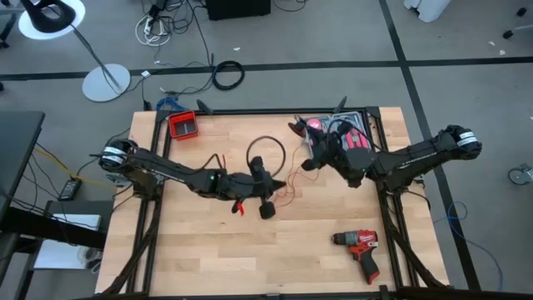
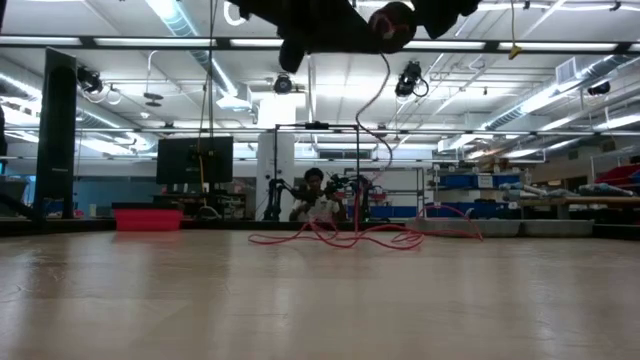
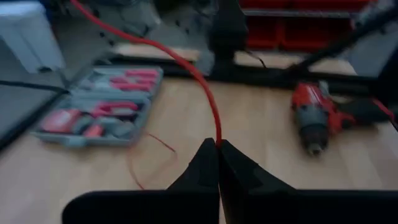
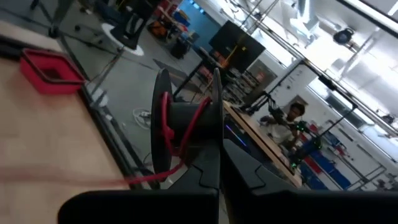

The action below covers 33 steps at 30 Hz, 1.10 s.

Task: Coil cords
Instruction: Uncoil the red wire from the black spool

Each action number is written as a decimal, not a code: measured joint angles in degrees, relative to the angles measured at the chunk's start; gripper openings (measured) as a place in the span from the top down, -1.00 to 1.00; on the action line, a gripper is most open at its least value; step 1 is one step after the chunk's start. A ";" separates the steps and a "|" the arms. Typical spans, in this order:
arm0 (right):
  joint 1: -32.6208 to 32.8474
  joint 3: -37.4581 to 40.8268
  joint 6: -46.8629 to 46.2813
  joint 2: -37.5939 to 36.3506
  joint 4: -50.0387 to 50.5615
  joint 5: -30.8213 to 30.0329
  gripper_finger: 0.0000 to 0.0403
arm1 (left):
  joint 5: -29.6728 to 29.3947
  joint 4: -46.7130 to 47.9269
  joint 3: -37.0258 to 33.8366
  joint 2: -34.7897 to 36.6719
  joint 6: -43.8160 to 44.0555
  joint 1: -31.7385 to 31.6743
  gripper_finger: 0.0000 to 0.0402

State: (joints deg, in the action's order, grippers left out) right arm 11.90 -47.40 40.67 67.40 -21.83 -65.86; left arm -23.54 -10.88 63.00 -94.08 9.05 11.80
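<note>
1. Left pincer (image 3: 217,144) clamped on the cords (image 3: 186,68) at mid-counter (image 1: 208,258)
2. Right pincer (image 4: 217,149) shut on a spool (image 4: 186,118) wound with red cord, above the tool case (image 1: 354,137)
3. Red bin (image 1: 182,125) sits at the far edge, drill (image 1: 360,247) near the front

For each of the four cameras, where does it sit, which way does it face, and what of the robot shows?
High: above the table, looking down; both arms, left gripper and right gripper over the cords.
Low: table-top height, facing the room; grippers at top, cords.
Left wrist: past shut fingers pinching a red wire; red drill, tool case.
Right wrist: past shut fingers holding a spool; red bin.
Shared: high and left wrist both show the drill.
</note>
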 joint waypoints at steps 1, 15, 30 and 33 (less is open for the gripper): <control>-0.44 0.00 0.07 0.00 -0.76 0.68 1.00 | 0.49 0.72 -0.02 -0.54 0.17 0.12 1.00; 8.24 0.00 -6.35 0.00 8.11 7.19 1.00 | -13.33 30.01 -0.02 2.24 4.43 0.51 1.00; 14.01 0.00 -40.62 0.00 38.26 14.28 1.00 | -24.86 39.66 -0.02 17.43 4.00 3.37 1.00; 13.99 0.00 -42.39 0.00 40.50 15.68 1.00 | -26.01 39.24 0.02 18.67 2.33 3.40 1.00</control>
State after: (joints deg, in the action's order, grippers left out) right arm 25.89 -47.40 -1.71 67.40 18.68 -50.18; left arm -49.55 28.36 63.02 -75.41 11.38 15.21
